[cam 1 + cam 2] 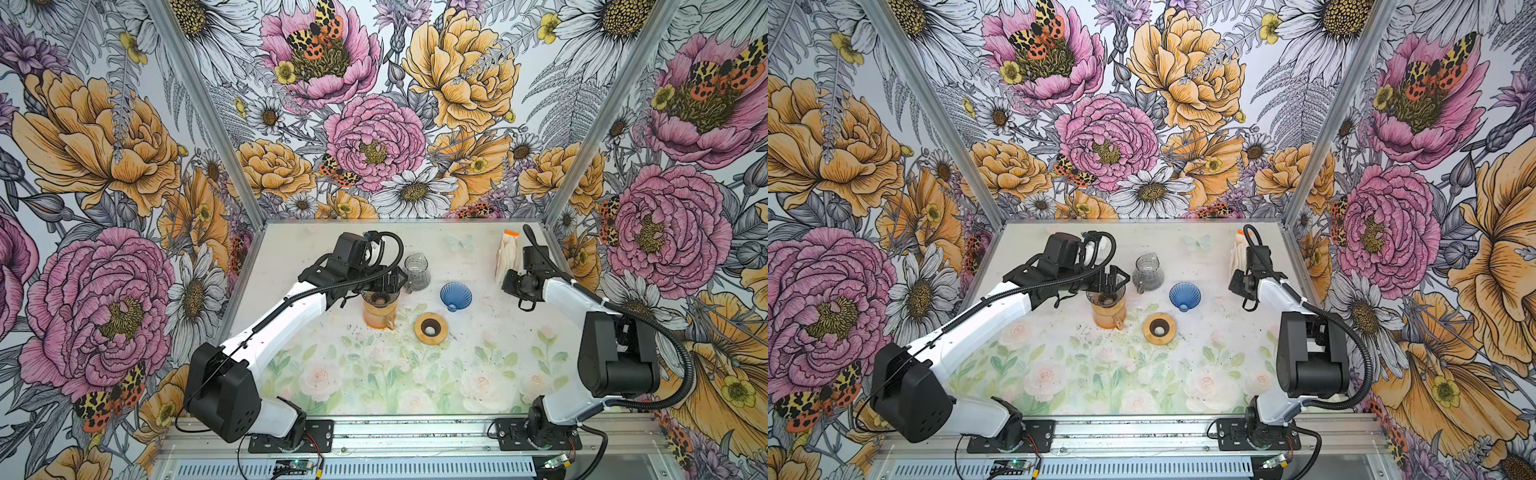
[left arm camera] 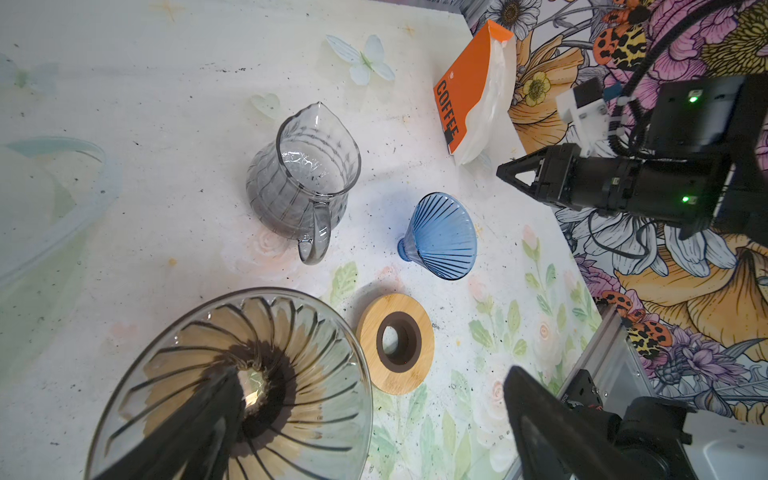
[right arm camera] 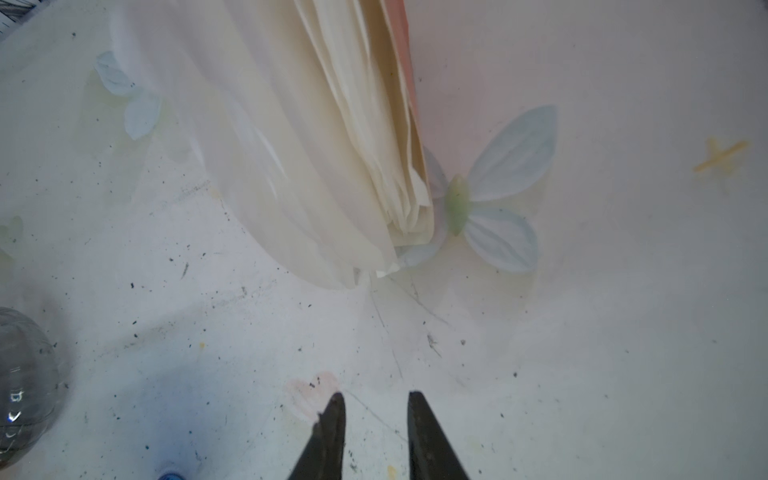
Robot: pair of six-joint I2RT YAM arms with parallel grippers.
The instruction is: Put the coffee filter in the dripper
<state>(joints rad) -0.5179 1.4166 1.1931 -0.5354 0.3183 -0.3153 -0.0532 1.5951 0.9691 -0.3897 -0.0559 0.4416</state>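
We are hovering the right end effector (image 3: 376,409), slightly spread and empty, near the filter pack (image 3: 353,145); next, we judge, pinching one sheet. The left end effector (image 1: 385,286) is hanging spread over the dripper (image 2: 299,332).

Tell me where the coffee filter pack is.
In both top views the coffee filter pack stands at the back right corner of the table, just beyond the right end effector, right of the blue dripper.
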